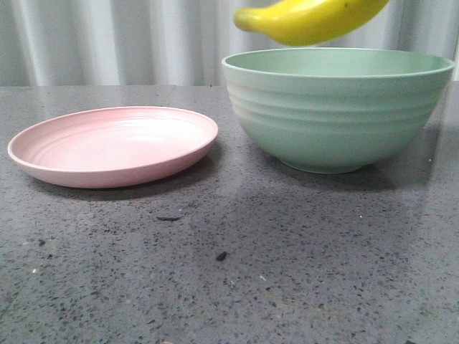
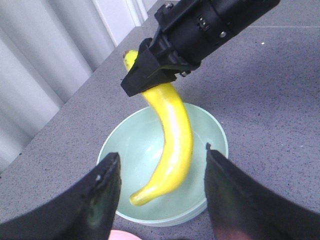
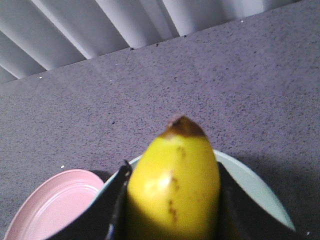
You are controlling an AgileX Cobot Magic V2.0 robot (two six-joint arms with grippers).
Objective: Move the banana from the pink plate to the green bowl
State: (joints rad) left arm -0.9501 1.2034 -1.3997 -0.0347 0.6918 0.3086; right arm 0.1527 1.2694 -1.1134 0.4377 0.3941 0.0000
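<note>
the banana (image 1: 310, 20) was held clamped in the right hand (image 2: 150, 75) above the green bowl (image 1: 337, 107); the pink plate (image 1: 113, 145) was seen left on the tabletop (image 1: 237, 279); the left hand (image 2: 160, 192) was spread wide.

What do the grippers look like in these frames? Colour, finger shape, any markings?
All black. The right gripper has a blocky body with small silver screws and a wedge-shaped finger. The left gripper shows two broad, tapered fingers with scuffed edges. No cables or markings visible.

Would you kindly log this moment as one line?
right gripper: holding glossy yellow banana | above ribbed mint-green bowl | pale pink plate: empty | left gripper: open
</note>
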